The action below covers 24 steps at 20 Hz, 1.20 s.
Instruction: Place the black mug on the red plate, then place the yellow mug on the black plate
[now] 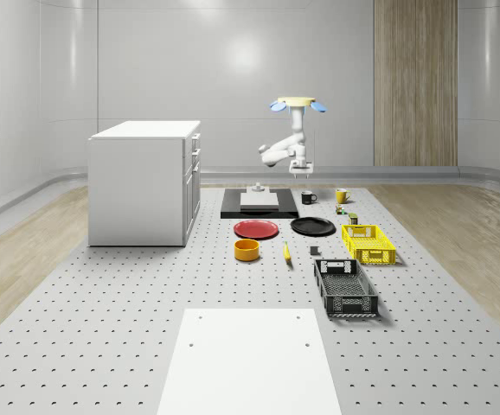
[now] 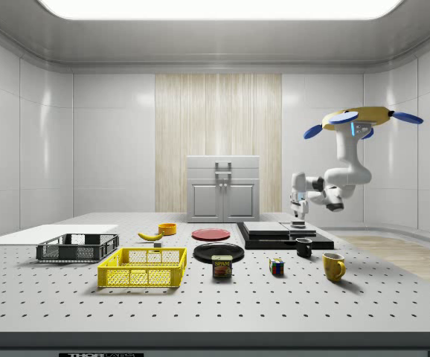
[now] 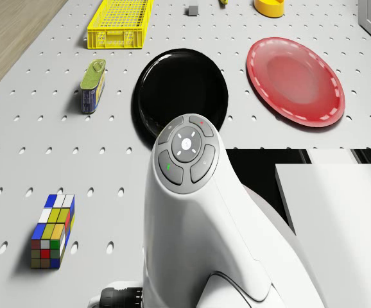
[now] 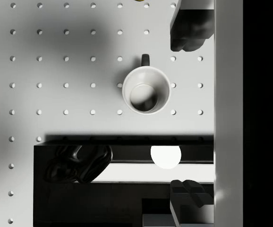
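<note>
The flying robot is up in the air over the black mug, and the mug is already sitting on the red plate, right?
Not quite. The drone does hover with its end effector above the black mug, but the whole-scene view shows the mug on the table, apart from the red plate.

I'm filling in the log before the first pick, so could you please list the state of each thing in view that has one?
Black mug: upright on the table, empty, not held.
Yellow mug: upright on the table, free.
Red plate: flat, nothing on it.
Black plate: flat, nothing on it.
Hand: open, above the black mug.
Drone: hovering over the table's far end.
Cabinet: drawers closed.
</note>
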Tool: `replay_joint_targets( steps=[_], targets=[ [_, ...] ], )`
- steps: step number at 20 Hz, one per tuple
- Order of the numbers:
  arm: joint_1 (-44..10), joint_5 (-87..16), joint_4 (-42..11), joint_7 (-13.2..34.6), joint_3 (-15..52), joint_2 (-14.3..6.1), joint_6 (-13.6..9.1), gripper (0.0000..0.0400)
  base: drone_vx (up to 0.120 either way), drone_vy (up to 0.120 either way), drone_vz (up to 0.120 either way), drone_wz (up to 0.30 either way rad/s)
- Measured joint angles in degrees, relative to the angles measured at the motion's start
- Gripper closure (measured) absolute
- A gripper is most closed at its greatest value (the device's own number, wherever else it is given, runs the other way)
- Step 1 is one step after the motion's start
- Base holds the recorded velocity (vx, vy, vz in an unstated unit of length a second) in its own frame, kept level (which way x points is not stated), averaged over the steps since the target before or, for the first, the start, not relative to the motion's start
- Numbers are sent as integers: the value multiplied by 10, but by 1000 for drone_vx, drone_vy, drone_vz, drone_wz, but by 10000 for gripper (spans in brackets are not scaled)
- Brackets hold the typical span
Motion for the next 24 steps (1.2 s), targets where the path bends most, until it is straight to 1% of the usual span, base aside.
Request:
replay_joint_targets(
  steps=[2,5,8,11,13,14,17,24],
  targets=[
    [-3,3,0,3,2,-6,5,0,-80,0,-120,0],
    [-7,8,1,6,6,-15,12,0,0,0,-120,0],
    [-11,12,2,10,9,-24,20,0,0,107,-120,0],
    [-14,17,2,13,12,-33,28,0,0,0,-120,0],
    [-16,20,3,14,14,-39,33,0,0,-100,-120,0],
    [-17,21,3,15,15,-41,36,0,0,0,-80,0],
    [-18,21,4,17,12,-51,46,0,0,0,0,0],
    [-17,-15,13,13,-31,-80,88,0,0,0,0,0]
  ],
)
